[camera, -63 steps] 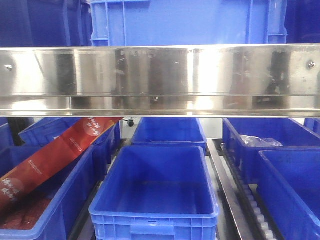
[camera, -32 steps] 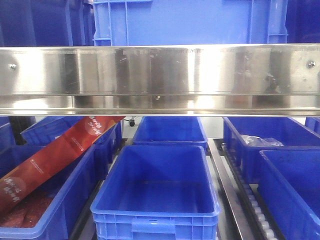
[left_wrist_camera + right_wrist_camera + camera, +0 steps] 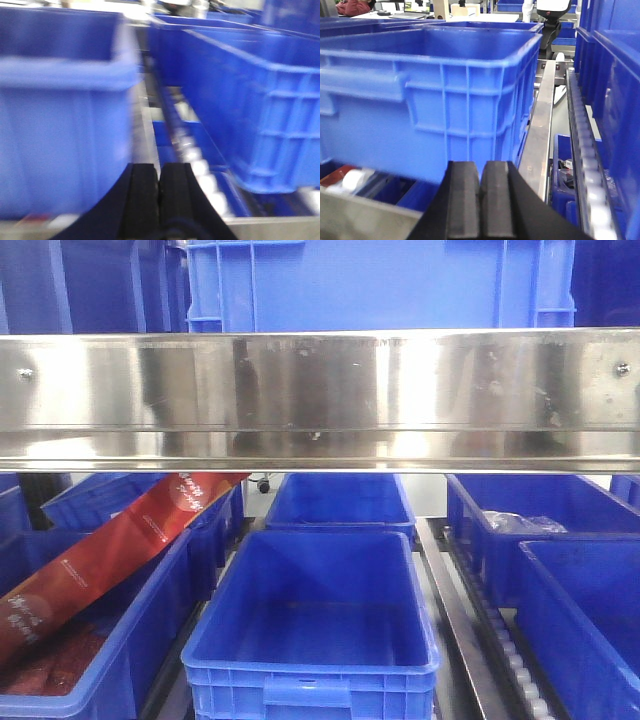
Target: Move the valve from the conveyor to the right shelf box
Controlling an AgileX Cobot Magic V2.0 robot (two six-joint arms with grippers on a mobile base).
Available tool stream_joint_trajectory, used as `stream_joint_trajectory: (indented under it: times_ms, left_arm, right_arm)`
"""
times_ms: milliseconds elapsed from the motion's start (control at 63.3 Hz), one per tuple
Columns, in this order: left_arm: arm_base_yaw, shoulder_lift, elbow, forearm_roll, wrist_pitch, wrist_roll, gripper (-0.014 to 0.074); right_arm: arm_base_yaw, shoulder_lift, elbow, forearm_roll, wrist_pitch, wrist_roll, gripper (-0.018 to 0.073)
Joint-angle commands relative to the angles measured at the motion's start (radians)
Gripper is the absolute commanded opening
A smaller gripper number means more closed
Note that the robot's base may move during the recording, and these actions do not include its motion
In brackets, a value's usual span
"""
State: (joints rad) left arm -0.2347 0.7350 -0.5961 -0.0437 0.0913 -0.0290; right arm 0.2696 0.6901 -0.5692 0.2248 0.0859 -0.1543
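Observation:
No valve and no conveyor show in any view. The front view faces a shelf rack of blue boxes: an empty one in the centre (image 3: 315, 615), and two on the right, a near one (image 3: 585, 615) and a farther one (image 3: 540, 525) holding a clear bag (image 3: 520, 523). My left gripper (image 3: 159, 167) is shut with nothing between its black pads, low in front of a gap between two blue boxes; that view is blurred. My right gripper (image 3: 480, 167) is shut and empty too, just before the wall of a blue box (image 3: 430, 95).
A wide steel shelf beam (image 3: 320, 400) crosses the front view, with a blue crate (image 3: 380, 285) above it. A long red packet (image 3: 110, 550) leans out of the left box. Steel rails (image 3: 540, 125) and white roller tracks (image 3: 582, 145) run between the boxes.
The whole shelf scene has slid slightly to the right in the front view. Nothing in the boxes has moved.

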Motion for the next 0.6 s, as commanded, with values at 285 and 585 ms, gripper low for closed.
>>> stream_joint_trajectory:
  times_ms: [285, 585]
  left_arm:
    - [0.042, -0.271, 0.092, -0.006, -0.029, -0.008, -0.0111]
    - [0.042, -0.296, 0.092, -0.006, -0.030, -0.008, -0.0111]
  right_arm:
    - [-0.001, -0.168, 0.015, -0.007, -0.012, -0.004, -0.0163]
    - [-0.001, -0.167, 0.015, -0.007, -0.010, -0.004, -0.0163]
